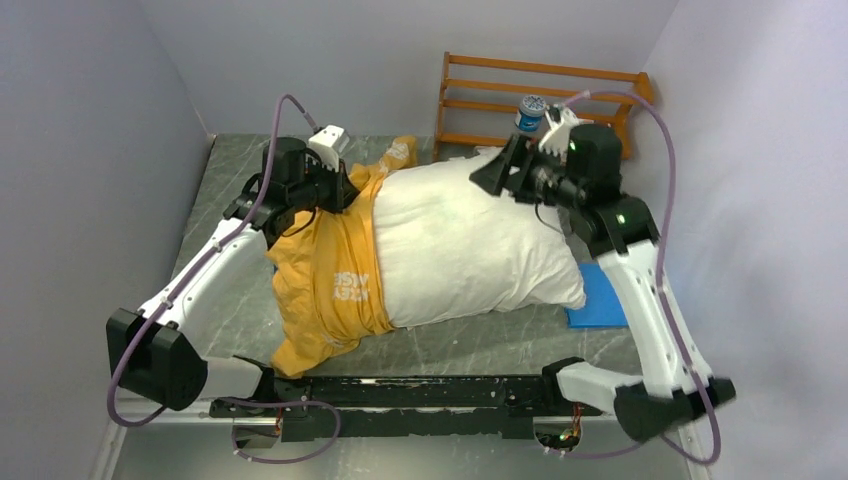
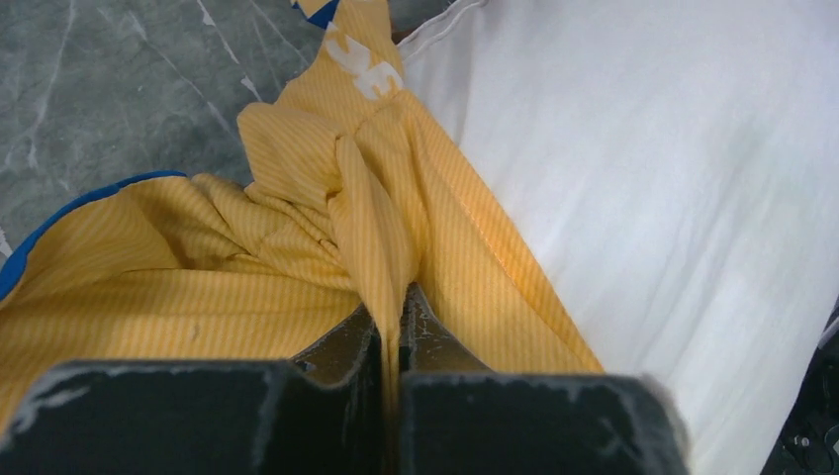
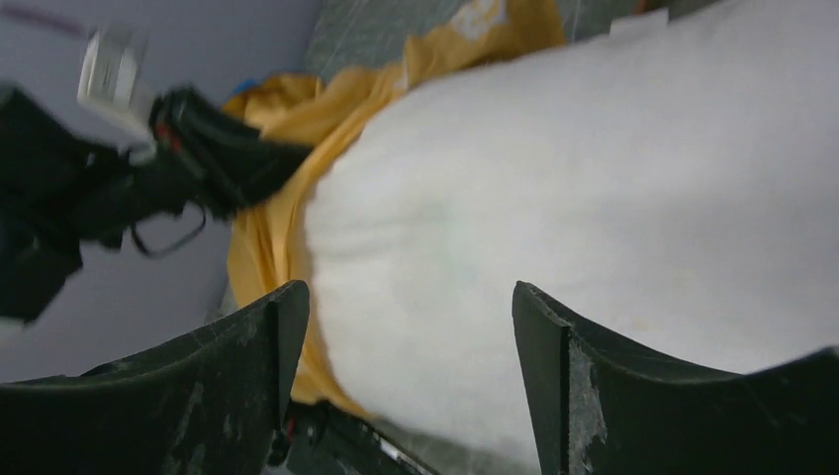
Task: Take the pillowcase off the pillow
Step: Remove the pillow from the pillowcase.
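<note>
Bright and even from overhead, soft and diffuse, with a faint lilac cast on the walls (image 1: 90, 150). Only a thin, soft shadow on the bench (image 1: 470, 345) beneath the near edge of the pillow (image 1: 470, 245). Sharp from above except for the motion-blurred right arm, with a slight wide-angle lean at the frame edges.

At the left tool (image 2: 391, 297): crisp on the pillowcase (image 2: 326, 198) folds just ahead of the tips, with fine stripes resolved. Soft on its own fingers (image 2: 178, 416) close to the lens. Almost washed out to white on the pillow to the tool's right.

At the right tool (image 3: 407, 289): smeared by motion blur everywhere ahead, with pillow texture lost. Streaked across the left arm (image 3: 119, 188) beyond the left finger.
</note>
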Robot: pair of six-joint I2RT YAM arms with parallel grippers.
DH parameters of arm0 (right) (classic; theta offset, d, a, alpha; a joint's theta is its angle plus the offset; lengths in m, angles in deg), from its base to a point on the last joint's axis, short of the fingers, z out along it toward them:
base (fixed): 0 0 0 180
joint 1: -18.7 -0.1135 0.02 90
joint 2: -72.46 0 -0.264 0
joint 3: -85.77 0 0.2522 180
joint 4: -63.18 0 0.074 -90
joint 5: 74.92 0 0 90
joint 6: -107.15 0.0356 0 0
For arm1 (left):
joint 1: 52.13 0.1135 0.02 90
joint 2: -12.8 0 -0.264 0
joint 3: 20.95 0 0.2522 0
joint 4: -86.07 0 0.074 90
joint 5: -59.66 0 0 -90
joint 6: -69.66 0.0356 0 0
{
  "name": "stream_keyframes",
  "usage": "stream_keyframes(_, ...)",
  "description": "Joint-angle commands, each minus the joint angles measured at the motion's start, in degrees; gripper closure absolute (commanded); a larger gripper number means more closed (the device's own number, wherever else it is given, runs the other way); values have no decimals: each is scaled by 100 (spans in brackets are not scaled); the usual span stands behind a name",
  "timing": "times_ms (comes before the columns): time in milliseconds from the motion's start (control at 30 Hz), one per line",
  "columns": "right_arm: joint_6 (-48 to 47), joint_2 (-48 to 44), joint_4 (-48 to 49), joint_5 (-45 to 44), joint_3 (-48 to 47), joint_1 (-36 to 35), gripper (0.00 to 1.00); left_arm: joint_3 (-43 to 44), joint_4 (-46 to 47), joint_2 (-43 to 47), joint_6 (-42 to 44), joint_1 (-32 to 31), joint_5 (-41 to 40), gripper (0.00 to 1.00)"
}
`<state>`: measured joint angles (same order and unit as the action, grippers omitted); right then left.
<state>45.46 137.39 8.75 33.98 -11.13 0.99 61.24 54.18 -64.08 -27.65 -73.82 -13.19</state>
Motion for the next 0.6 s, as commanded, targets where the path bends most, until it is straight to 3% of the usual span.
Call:
stream_keyframes(0,157,1337,126,-959,-606,-187,21,-365,680,541,50,-54,733,95)
stream_keyframes(133,188,2698,537,-1762,-1122,-703,20,-562,789,820,46,-58,761,95)
stream_keyframes(200,316,3217,487,-2329,-1222,-878,28,-567,723,884,-1,-63,517,95)
stream_keyframes(267,759,3701,296,-3064,-980,-917,45,-550,509,943,-112,-58,-132,95)
stream_keyframes(300,947,3795,272,-3245,-715,-886,52,-474,278,951,-184,-55,-883,95)
stream_keyframes(367,1259,3747,574,-3425,75,-791,60,-213,-319,871,-334,-6,-2135,95)
stream_keyframes(433,1442,3589,1093,-3275,862,-652,64,23,-735,740,-337,194,-2707,95)
stream_keyframes(467,1456,3547,1312,-3158,1114,-632,64,118,-848,673,-314,330,-2658,92)
stream_keyframes(567,1435,3673,1494,-2906,1319,-628,64,296,-1000,450,-380,610,-2286,68)
